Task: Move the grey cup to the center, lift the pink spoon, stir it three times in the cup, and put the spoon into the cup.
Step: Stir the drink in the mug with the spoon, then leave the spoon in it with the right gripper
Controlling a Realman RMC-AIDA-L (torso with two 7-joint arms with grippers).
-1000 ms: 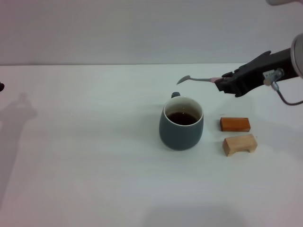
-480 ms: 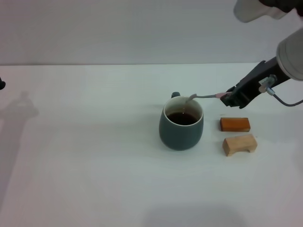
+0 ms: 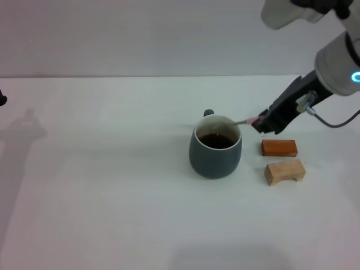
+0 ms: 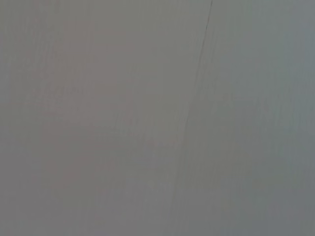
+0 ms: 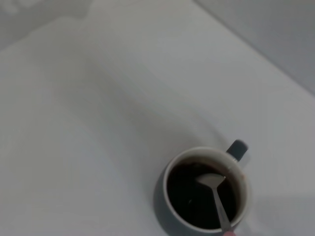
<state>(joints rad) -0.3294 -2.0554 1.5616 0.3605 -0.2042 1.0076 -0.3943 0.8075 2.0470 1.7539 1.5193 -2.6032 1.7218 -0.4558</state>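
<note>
At the far left edge of the table (image 3: 84, 197), at about nine o'clock from the mug, only a dark sliver of the left arm shows; its gripper is out of sight, and its wrist camera sees nothing but a blank grey surface, so the arm looks parked.

Near the middle of the table stands the grey cup (image 3: 216, 147), upright, handle turned to twelve o'clock, dark liquid inside. A second ago the pink spoon (image 3: 243, 121) hung level and clear above the cup's far side; half a second ago its bowl had dropped to the rim — now the metal bowl is down inside the mug, resting at or just above the dark liquid in the right wrist view (image 5: 211, 181). I judge that the cup is already placed and the spoon lifted, so the stirring is about to start, with three turns and the release still to come.

At two o'clock from the cup, the right gripper (image 3: 263, 124) has come down and in, its forearm slanting steeply from the upper right. Its fingers are clamped on the pink handle end, with the neck crossing the rim.

Just beyond, at three o'clock, sit an orange block (image 3: 279, 148) and a wooden block (image 3: 285, 171) — near the gripper's path, but apart from it.
</note>
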